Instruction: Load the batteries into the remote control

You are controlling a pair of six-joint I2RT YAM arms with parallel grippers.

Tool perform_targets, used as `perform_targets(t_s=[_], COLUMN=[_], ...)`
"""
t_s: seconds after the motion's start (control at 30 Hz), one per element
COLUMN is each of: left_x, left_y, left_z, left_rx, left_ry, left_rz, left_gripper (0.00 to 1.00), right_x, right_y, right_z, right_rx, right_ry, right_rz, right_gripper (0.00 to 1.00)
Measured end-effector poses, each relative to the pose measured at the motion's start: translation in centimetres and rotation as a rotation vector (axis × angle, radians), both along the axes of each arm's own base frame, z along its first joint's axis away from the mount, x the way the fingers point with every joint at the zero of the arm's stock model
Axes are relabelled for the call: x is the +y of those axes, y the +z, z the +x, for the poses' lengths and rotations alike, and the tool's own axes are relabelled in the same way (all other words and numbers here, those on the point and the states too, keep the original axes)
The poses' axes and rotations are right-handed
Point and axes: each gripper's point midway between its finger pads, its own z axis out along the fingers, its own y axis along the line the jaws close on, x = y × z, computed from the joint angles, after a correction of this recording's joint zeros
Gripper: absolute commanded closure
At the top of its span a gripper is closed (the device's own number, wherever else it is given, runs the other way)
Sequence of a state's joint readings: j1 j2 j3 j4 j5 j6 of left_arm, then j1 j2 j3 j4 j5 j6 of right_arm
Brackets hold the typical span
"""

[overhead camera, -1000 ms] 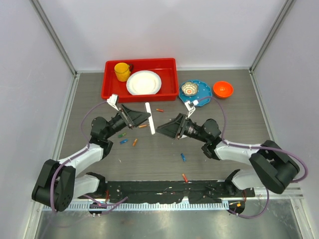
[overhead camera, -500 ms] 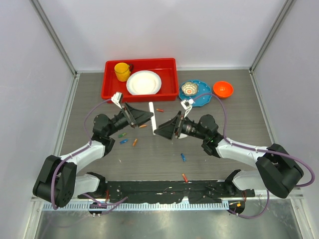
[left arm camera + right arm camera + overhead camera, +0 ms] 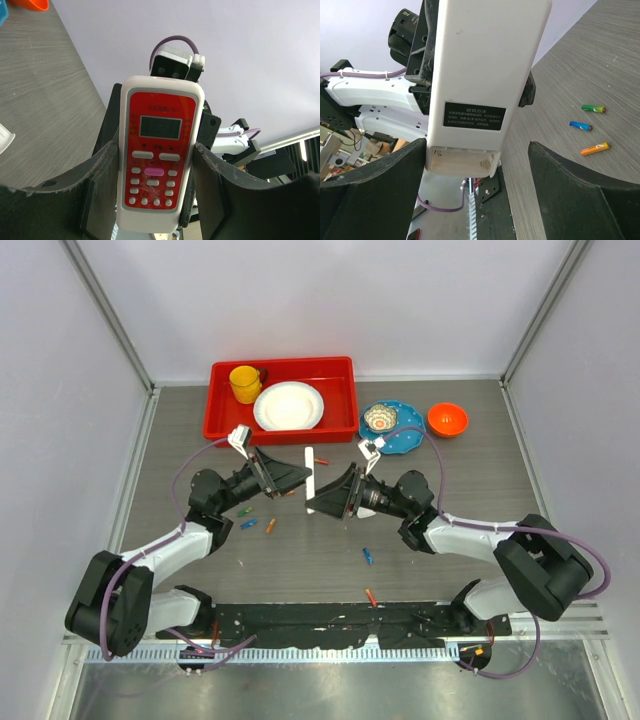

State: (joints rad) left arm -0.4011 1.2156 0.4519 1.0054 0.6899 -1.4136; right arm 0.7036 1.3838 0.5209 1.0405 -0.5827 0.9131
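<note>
1. The left gripper [image 3: 158, 192] is clamped on the remote control [image 3: 160, 150]. One finger presses on each long side, down by the bottom rows of buttons.
2. The remote's long way lies across the way those jaws point, at their tips. Its red button face looks back at the left wrist.
3. The right gripper [image 3: 477, 145] has its jaws wide apart and holds nothing. The plain white back of the remote faces it.
4. One end of the remote sits in between the right jaws, and its long way lies across the way they point too.
5. It is not in the middle of the right jaws. It is right up against the finger on the side away from the batteries [image 3: 594, 108]. I cannot tell if they touch. The other finger stands well clear of it.
6. The batteries lie on the table [image 3: 600, 60], out to the side past that clear finger. A green one, a blue one and an orange one lie near each other. None is in any jaw.
7. I think the right arm should do the next job. It is free, and it is the one facing the back of the remote, where the batteries go in.
8. I cannot tell if the battery door is on or off.
</note>
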Motion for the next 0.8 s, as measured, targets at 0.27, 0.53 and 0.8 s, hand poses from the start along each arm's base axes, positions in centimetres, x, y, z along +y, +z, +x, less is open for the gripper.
perform_targets(t_s=[0.27,0.53,0.8], left_x=[-0.3,-0.4,-0.4], left_y=[0.1,0.1,0.1], left_z=[-0.3,-0.4,-0.2], left_rx=[-0.003,-0.007,-0.016], left_ry=[-0.013,-0.015,-0.009], left_rz=[-0.002,-0.003,-0.001], left_gripper=[1.0,1.0,0.31], right_x=[0.2,0.2,0.4], right_y=[0.7,1.1,1.1], right_z=[-0.1,-0.1,-0.3], right_rx=[0.002,0.006,0.025], right_ry=[0.018,0.021,0.042], right_rz=[0.044,0.059,0.066], right_gripper=[0.11,0.45,0.83])
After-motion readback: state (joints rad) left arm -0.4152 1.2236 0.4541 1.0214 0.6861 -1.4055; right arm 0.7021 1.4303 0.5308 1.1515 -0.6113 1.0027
